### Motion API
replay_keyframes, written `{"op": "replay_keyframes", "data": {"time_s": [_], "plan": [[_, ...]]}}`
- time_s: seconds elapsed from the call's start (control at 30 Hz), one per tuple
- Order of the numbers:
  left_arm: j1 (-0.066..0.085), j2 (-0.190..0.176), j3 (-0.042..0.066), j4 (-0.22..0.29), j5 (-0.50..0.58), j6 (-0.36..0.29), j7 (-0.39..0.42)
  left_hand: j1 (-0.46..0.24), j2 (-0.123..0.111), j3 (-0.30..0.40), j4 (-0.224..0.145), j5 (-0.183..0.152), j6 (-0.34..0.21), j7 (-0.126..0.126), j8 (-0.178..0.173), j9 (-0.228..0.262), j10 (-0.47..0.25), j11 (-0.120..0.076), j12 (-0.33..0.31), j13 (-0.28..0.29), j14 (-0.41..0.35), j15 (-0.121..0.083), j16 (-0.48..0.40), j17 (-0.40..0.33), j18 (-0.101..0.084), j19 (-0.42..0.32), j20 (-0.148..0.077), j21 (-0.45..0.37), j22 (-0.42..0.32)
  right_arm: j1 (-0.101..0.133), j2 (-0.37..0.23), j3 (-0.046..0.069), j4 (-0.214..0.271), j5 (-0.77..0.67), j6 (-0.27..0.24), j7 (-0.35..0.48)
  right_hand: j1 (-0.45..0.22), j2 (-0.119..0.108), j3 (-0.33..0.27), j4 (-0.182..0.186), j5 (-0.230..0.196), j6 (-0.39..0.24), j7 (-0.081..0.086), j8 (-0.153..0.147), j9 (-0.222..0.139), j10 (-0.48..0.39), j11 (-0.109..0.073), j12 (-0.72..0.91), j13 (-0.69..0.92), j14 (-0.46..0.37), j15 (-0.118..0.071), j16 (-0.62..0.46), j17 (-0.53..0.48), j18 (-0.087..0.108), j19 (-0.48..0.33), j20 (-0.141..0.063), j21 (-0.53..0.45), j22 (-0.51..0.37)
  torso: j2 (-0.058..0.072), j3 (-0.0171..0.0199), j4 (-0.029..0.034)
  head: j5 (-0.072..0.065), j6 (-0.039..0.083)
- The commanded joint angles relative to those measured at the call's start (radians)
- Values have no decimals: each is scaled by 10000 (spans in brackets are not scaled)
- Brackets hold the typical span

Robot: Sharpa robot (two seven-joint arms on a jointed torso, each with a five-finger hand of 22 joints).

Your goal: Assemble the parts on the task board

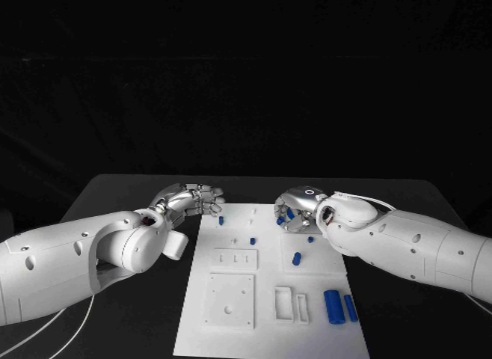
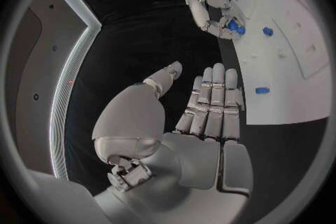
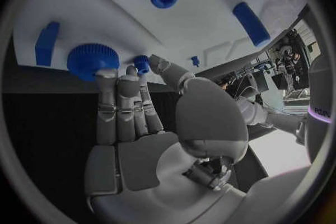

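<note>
The right hand point(image 1: 297, 206), at the far right corner of the flat white task board point(image 1: 235, 329), has its fingertips point(image 3: 106, 74) touching a round blue knurled plastic knob point(image 3: 93, 60) standing there; whether it is truly gripped, I cannot tell. The left hand point(image 1: 189, 200) hovers just off the board's far left corner, fingers nearly straight and close together, holding nothing. The knob looks light, stiff and slightly slick, so it is probably best pinched across its ribbed rim.

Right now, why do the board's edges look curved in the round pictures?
Fisheye lenses: in the left wrist view the board has a bowed edge, and in the right wrist view it arches; in the head view it has straight edges against the dark room.
</note>
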Motion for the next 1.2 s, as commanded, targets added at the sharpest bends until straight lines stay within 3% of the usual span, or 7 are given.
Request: {"op": "replay_keyframes", "data": {"time_s": [0.03,0.27,0.43,0.9,1.2], "plan": [[24,11,11,8,-52,162,67,-95,-21,17,-52,-37,66,79,-47,9,11,11,8,-16,52,-24,-46,15,188,-68,-32,52,190,-13,-3,-3,61,-314,165,-98,62,0,123,-1,-105,97,-22,68,16,131,-32,56,75,-3,-86,50,-35,844,-16,-3,20,142,15,5,9,50,-37],[31,25,11,-15,-52,184,42,-110,-15,20,-50,-42,59,86,-61,9,2,15,4,-22,51,-24,-47,15,188,-69,-32,54,189,-13,-45,-3,83,-615,117,-265,214,86,529,-13,-431,351,-122,113,47,376,-131,99,304,5,-182,105,-115,844,-3,-23,64,157,5,-12,23,40,-117],[38,11,11,-23,-52,179,38,-119,-17,20,-50,-46,56,89,-68,10,-2,17,2,-26,50,-24,-48,16,188,-71,-32,54,188,-13,-67,-3,140,-805,-31,-430,415,144,878,-40,-496,693,-252,266,151,741,-256,247,517,12,-298,173,-135,844,13,-57,146,188,18,6,-20,78,-155],[52,40,11,-110,-52,174,26,-115,-9,34,-62,-47,49,93,-84,12,-10,19,-1,-33,48,-25,-50,17,191,-73,-35,57,187,8,-209,21,688,-761,-750,-1031,331,152,1135,2,-504,1036,-417,447,395,1139,-455,413,940,-14,-496,239,-188,844,14,-137,261,175,33,-3,3,20,-37],[72,58,10,-191,-52,184,58,-122,-20,35,-70,-51,44,97,-95,13,-14,21,-2,-38,45,-24,-52,18,190,-77,-34,58,186,255,-143,57,876,-940,-1624,-1668,331,146,1175,-67,-504,1085,-443,464,450,1162,-477,408,1039,-7,-519,276,-193,844,37,-179,301,174,45,-9,-3,-44,47]]}}
